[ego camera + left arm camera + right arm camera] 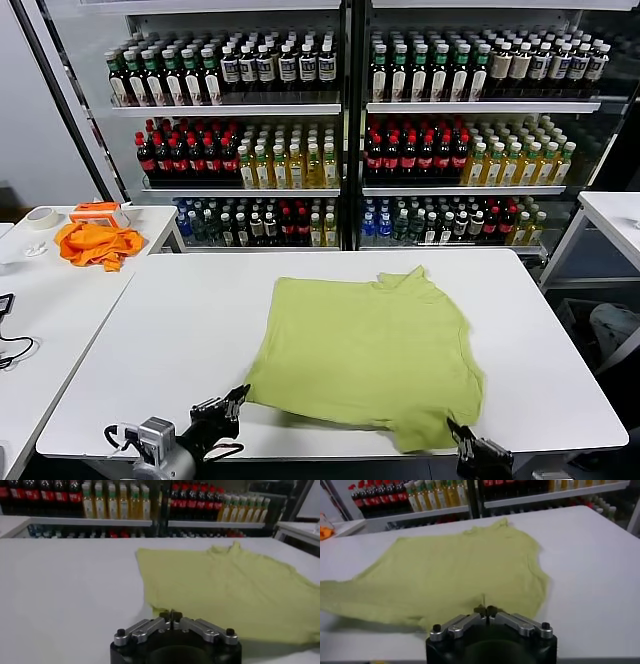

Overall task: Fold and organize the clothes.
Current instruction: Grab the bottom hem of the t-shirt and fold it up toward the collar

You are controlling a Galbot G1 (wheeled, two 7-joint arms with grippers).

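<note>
Behind everything, tall glass-fronted drinks cooler point(345, 120) packed with rows of bottles. In front of it, broad white rectangular table point(180, 330) carrying the light yellow-green short-sleeved polo shirt point(365, 350), soft plain fabric spread mostly flat, collar end at the right, hem at the left, one sleeve reaching almost to the table's rim. To the robot's left, second white table point(60, 300) with a crumpled bright orange cloth point(97, 243) and a small roll of tape point(41, 217) beyond it. Down at the near edge, left gripper point(236, 396), dark metal, fingers point(164, 615) pressed together with the shirt's near left corner pinched between them, lifted off the table. Right gripper point(455, 430) likewise low at the near edge, fingers point(492, 611) closed on the shirt's near edge, holding it lifted off the table. Between the two sets of fingertips, the near side edge of the shirt hanging above the table. Collar end on the right side of the garment.
</note>
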